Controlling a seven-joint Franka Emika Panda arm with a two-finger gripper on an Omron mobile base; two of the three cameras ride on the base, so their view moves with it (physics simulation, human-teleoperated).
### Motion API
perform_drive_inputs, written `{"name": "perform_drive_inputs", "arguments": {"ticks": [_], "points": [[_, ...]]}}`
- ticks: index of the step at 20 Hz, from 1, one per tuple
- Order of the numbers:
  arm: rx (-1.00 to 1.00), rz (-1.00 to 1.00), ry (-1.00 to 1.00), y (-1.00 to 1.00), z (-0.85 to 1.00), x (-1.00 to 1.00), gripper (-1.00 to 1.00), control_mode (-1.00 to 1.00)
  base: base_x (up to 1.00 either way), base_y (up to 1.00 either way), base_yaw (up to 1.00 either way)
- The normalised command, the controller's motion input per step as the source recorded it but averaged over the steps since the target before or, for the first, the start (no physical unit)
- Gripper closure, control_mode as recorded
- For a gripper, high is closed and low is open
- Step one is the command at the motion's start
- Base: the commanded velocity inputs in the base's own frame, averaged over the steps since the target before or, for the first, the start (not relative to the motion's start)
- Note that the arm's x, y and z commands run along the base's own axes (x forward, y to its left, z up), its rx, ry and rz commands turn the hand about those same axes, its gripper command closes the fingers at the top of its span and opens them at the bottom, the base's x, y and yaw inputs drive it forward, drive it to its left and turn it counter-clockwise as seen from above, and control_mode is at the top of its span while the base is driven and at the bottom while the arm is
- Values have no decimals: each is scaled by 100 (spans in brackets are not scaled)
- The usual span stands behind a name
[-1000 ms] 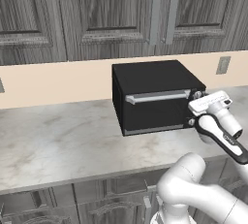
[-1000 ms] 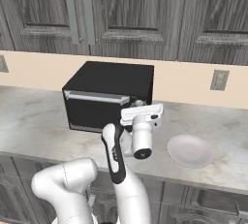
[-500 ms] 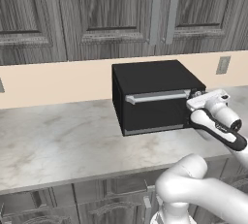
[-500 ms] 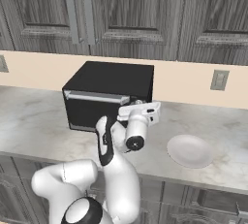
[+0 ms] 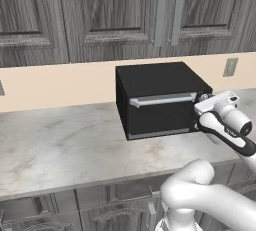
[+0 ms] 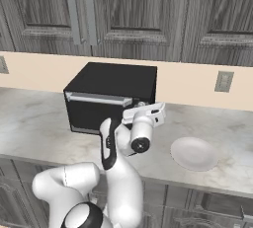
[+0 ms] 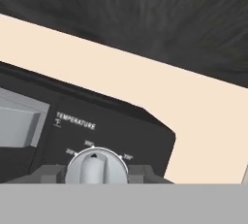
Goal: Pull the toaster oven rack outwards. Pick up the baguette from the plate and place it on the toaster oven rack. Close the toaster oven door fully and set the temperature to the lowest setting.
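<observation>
- You will find the toaster oven (image 5: 159, 100) at centre frame in the left base view, its toaster oven door (image 5: 161, 114) shut, silver handle along the top edge.
- Your gripper (image 7: 96, 173) sits at the bottom of the hand view, one fingertip either side of the temperature knob (image 7: 96, 168); it appears clamped on it, though contact is cropped.
- The plate (image 6: 194, 153) lies right of centre in the right base view, bare.

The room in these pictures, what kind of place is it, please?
Most likely a home kitchen, computer-rendered. A black toaster oven with a temperature knob stands on a marble-look counter, a plate lies beside it, and dark wooden cabinets hang above.
</observation>
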Motion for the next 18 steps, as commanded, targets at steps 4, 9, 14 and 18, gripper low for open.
{"name": "perform_drive_inputs", "arguments": {"ticks": [4,9,14,18], "points": [[-30,17,4,-36,-6,0,100,-100,0,0,0],[-34,16,6,-20,-3,1,100,-100,0,0,0],[-37,24,12,-14,-12,0,100,-100,0,0,0],[-41,31,11,-12,-30,0,100,-100,0,0,0]]}}
